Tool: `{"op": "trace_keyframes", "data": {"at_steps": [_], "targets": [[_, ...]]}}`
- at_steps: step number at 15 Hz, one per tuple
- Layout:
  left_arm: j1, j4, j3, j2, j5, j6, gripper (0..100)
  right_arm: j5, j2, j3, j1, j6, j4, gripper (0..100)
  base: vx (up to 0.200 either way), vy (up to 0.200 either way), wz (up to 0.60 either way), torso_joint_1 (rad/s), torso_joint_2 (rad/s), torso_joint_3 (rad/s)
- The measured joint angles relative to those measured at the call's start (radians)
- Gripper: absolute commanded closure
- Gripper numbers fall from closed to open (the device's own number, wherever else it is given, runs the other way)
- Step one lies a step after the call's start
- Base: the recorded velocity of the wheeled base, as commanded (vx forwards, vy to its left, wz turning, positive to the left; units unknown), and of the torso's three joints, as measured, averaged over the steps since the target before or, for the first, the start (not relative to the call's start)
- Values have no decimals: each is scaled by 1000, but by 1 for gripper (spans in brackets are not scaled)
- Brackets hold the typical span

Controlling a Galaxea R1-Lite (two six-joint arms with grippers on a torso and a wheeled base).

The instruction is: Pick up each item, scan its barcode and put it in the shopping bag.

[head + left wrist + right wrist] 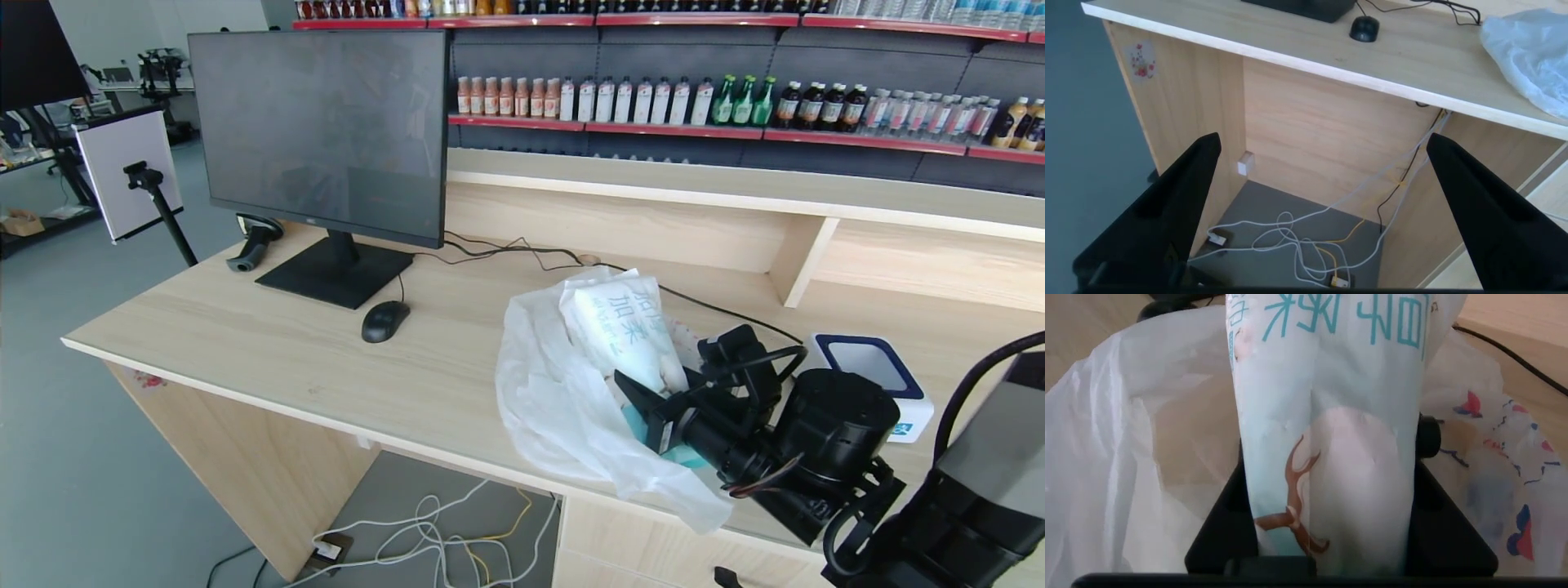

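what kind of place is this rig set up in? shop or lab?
Looks like a shop checkout, possibly a mock one: shelves of bottled drinks behind a wooden counter carrying a monitor, a handheld scanner and a white shopping bag. The right gripper holds a packet at the bag.

The shopping bag (555, 392) is milky white with a red and blue print, kinda see-through. The packet (1331, 416) is white with teal lettering and a brown twig drawing. The right gripper (647, 410) is all black, same for the mouse (384, 320). The surface (269, 343) is pale wood grain, and the scanner box (914, 408) is white with a navy rim.
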Motion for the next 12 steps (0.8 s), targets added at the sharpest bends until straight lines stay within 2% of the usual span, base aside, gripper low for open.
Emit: {"op": "trace_keyframes", "data": {"at_steps": [8,9,12], "targets": [[-1,0,0,0,0,-1,0,80,25,-6,-8,-34,-1,100,0,0,0,0,0,0],[-1,0,0,0,0,0,0,81,29,-9,-13,-33,0,0,0,0,0,0,0,0],[-1,0,0,0,0,0,0,84,35,-9,-51,-28,8,0,0,0,0,0,0,0]]}}
